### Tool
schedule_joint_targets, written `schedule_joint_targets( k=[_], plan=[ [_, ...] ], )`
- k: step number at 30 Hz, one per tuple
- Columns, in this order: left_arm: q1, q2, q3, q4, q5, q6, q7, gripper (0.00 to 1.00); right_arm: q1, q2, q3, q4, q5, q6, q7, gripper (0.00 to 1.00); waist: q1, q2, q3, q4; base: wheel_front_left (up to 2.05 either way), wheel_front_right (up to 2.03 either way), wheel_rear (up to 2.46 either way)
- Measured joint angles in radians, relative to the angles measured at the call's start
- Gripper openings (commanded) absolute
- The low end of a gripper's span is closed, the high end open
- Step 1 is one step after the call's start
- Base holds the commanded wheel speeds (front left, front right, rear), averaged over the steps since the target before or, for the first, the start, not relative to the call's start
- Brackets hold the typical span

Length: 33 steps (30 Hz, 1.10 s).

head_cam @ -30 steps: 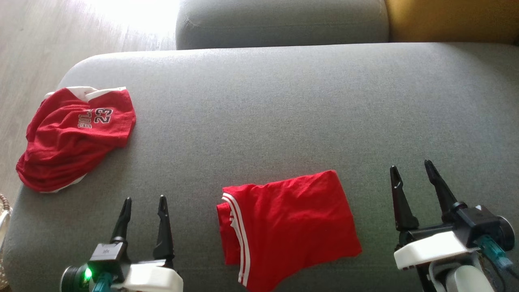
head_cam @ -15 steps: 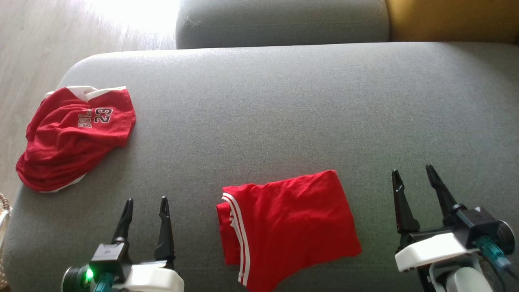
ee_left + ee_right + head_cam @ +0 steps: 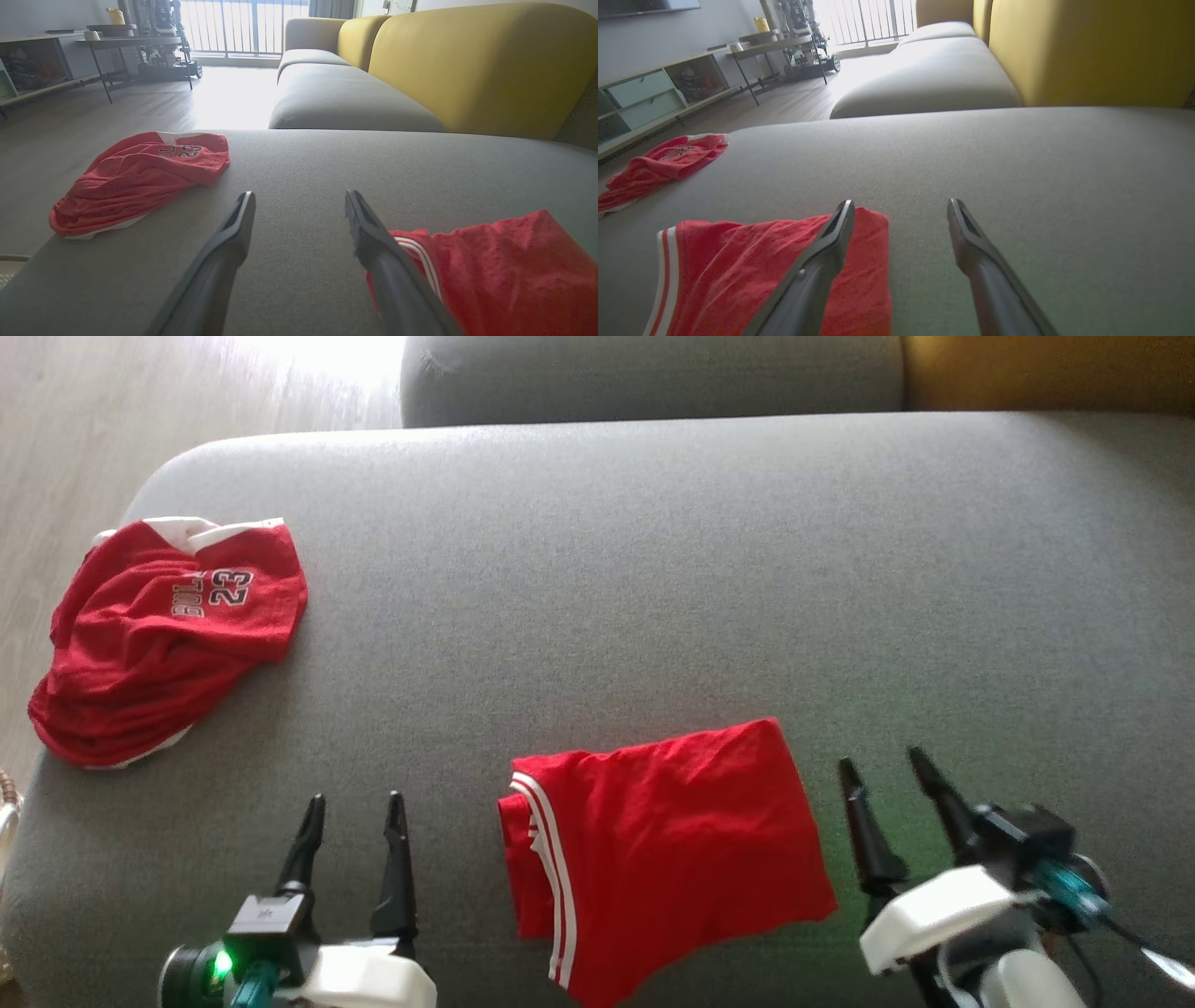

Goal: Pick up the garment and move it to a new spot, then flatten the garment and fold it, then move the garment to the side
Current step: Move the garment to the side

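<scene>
The red shorts (image 3: 667, 854) lie folded at the front edge of the grey seat cushion (image 3: 653, 569), about midway along it, white-striped waistband toward the left and the lower corner reaching the front rim. The left gripper (image 3: 357, 797) hovers near the waistband side with its jaws wide and empty. The right gripper (image 3: 882, 758) sits just beside the shorts' right edge, jaws also spread with nothing between them. The fold looks done, so what seems left is carrying the shorts to the side. The main risk is the fold coming apart: a pinch that catches only the top layer would let the lower layers drop open, and dragging across the coarse cushion fabric could roll the edge under. Being so close to the front rim, the shorts could also slide off toward the robot if nudged. Open room is generous behind and to the right, where the cushion is bare up to its back edge. The left end is less free, since a crumpled red jersey (image 3: 168, 644) sits at the left edge, partly over the rim above the floor (image 3: 75, 429).
</scene>
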Motion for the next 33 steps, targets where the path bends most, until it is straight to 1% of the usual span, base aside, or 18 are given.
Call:
schedule_joint_targets(
  k=[7,9,12,15,19,28,29,30,33],
  plan=[
    [-0.037,0.000,-0.019,0.018,-0.001,-0.010,0.000,1.00,-0.078,-0.015,0.094,0.097,0.086,0.000,0.203,1.00,0.0000,0.0000,0.043,0.015,0.00,0.00,0.00],
    [-0.051,0.000,-0.022,0.020,-0.001,-0.010,0.000,1.00,-0.101,-0.015,0.104,0.123,0.107,0.000,0.250,1.00,0.0000,0.0000,0.055,0.022,0.00,0.00,0.00],
    [-0.061,0.000,-0.029,0.028,-0.012,-0.010,0.000,1.00,-0.134,-0.017,0.094,0.168,0.092,0.000,0.303,1.00,0.0000,0.0000,0.068,0.032,0.00,0.00,0.00],
    [-0.061,0.000,-0.040,0.033,-0.012,-0.010,0.000,1.00,-0.157,-0.021,0.087,0.204,0.050,0.000,0.328,1.00,0.0000,0.0000,0.078,0.040,0.00,0.00,0.00],
    [-0.068,0.000,-0.040,0.033,-0.013,-0.017,0.000,1.00,-0.178,-0.020,0.088,0.243,0.047,0.000,0.350,1.00,0.0000,0.0000,0.087,0.050,0.00,0.00,0.00],
    [-0.086,0.000,-0.041,0.033,-0.021,-0.017,0.000,1.00,-0.227,-0.019,0.109,0.311,0.050,0.000,0.371,1.00,0.0000,0.0000,0.109,0.061,0.00,0.00,0.00],
    [-0.086,0.000,-0.041,0.033,-0.021,-0.017,0.000,1.00,-0.233,-0.019,0.114,0.317,0.053,0.000,0.371,0.45,0.0000,0.0000,0.110,0.061,0.00,0.00,0.00],
    [-0.086,0.000,-0.041,0.033,-0.021,-0.017,0.000,1.00,-0.238,-0.019,0.118,0.320,0.054,0.000,0.370,0.00,0.0000,0.0000,0.111,0.061,0.00,0.00,0.00],
    [-0.086,0.000,-0.042,0.033,-0.020,-0.017,0.000,1.00,-0.248,-0.017,0.138,0.336,0.059,0.000,0.370,0.00,0.0000,0.0000,0.110,0.058,0.00,0.00,0.00]
  ],
)
